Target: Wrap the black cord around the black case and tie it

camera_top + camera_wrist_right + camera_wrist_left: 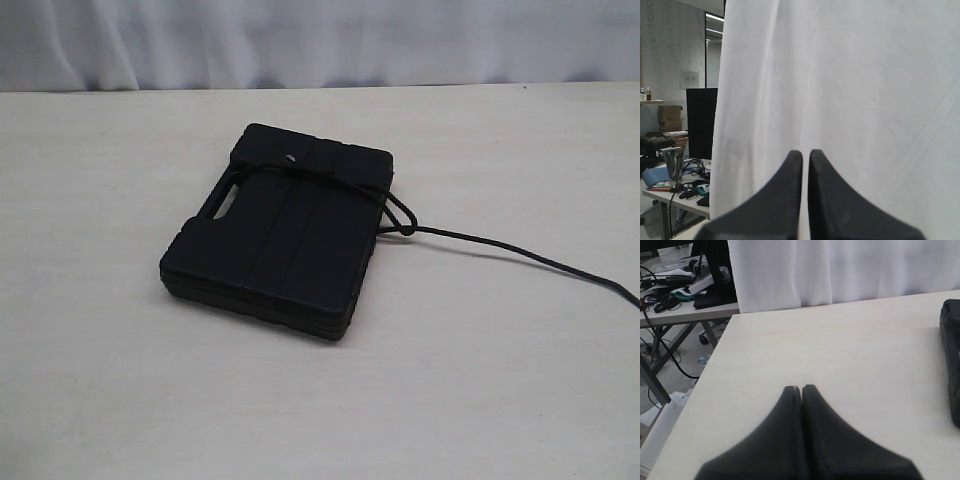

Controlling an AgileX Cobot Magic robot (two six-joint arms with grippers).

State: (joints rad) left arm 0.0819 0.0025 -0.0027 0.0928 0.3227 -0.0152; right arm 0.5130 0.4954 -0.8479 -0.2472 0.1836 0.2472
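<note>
Black case lies flat mid-table, black cord across its far end.
The cord loops beside the case's right edge and trails off-frame, its end cut off; black on black hides any knot. The left gripper, jaws pressed together on nothing, hovers over the pale table apart from the case; the right gripper, likewise closed, faces the white curtain behind the case.

the black case was seen lying flat on the pale table at the centre of the frame. the black cord was seen drawn across its upper part, looped at its right edge and trailed to the frame's right edge.
</note>
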